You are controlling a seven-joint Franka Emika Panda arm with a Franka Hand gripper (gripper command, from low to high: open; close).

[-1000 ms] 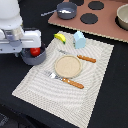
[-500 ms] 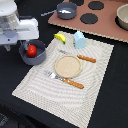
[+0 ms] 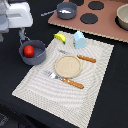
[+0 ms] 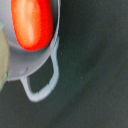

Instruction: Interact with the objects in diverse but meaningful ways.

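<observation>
A dark grey two-handled pot (image 3: 36, 59) stands on the black table by the exterior view's left edge of the placemat. A red tomato (image 3: 29, 50) lies inside it. The wrist view shows the same tomato (image 4: 32, 25), the pot's rim (image 4: 52, 52) and one loop handle (image 4: 42, 86) from close above. My gripper (image 3: 22, 35) hangs just above the pot's far rim, under the white wrist; its fingers are pale grey and stand out against the dark table. A yellow banana (image 3: 60, 37) and a pale blue carton (image 3: 79, 39) sit at the mat's far edge.
A striped placemat (image 3: 95, 92) carries a tan plate (image 3: 67, 66), a knife (image 3: 81, 58) and a fork (image 3: 67, 80) with orange handles. Behind it lies a brown stove board (image 3: 105, 25) with black burners, a grey saucepan (image 3: 66, 10) and a bowl (image 3: 122, 15).
The arm has lifted and drawn back from the pot toward the exterior view's upper left. The tomato now shows fully inside the pot.
</observation>
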